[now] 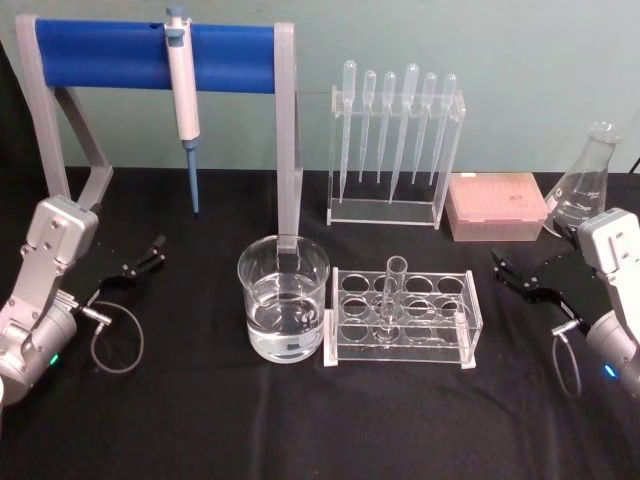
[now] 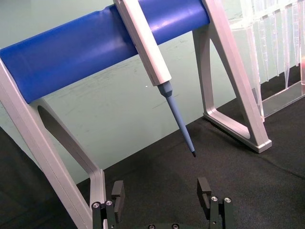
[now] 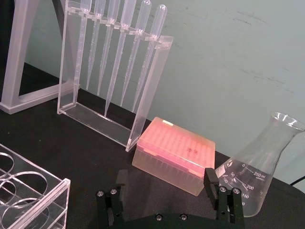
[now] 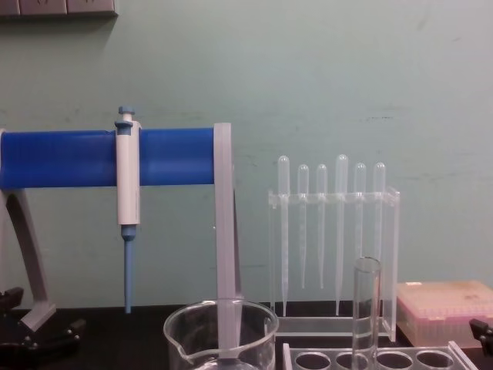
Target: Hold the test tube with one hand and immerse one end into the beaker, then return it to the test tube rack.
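A black surface (image 1: 300,420) holds lab glassware. At centre, a clear test tube rack (image 1: 470,322) stands with one test tube (image 1: 393,292) upright in a middle hole of its near row, long axis vertical, open rim well above the rack top. The beaker (image 1: 262,300), part filled with clear liquid, sits just left of the rack, touching it or nearly so.

The right gripper (image 1: 506,272) rests low at the right, near the rack's right end, jaws spread wide and holding nothing. The tube lies to its left, with only the rack's empty holes between. The left gripper (image 1: 146,258) rests low at the far left, jaws also wide and empty. It is well apart from the tube, with the beaker in the way.

The right arm looks better placed to reach the tube. There is open room above the rack and beaker for a straight lift. Behind them, farther off, stand a post of the blue-barred stand (image 1: 287,150), a pipette holder (image 1: 395,130), a pink tip box (image 1: 497,208) and a flask (image 1: 585,185), which sits close behind the right gripper.
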Action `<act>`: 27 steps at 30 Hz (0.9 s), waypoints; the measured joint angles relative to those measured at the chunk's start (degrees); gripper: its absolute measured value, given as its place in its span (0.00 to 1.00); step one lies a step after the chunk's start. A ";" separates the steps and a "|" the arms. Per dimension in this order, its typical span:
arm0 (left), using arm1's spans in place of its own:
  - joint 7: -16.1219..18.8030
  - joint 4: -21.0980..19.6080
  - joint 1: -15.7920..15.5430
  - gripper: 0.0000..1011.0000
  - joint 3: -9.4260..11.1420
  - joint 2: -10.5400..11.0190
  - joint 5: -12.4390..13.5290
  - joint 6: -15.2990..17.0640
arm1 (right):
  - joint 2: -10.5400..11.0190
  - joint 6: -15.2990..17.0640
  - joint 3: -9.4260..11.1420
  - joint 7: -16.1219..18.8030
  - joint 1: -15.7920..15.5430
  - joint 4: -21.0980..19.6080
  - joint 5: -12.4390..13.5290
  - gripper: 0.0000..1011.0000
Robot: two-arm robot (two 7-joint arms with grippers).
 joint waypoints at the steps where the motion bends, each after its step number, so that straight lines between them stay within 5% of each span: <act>1: 0.00 0.00 0.00 0.99 0.00 0.00 0.00 0.00 | 0.00 0.00 0.00 0.00 0.00 0.00 0.00 0.99; 27: 0.00 0.00 0.00 0.99 0.00 0.00 0.00 0.00 | 0.00 0.00 0.00 0.00 0.00 0.00 0.00 0.99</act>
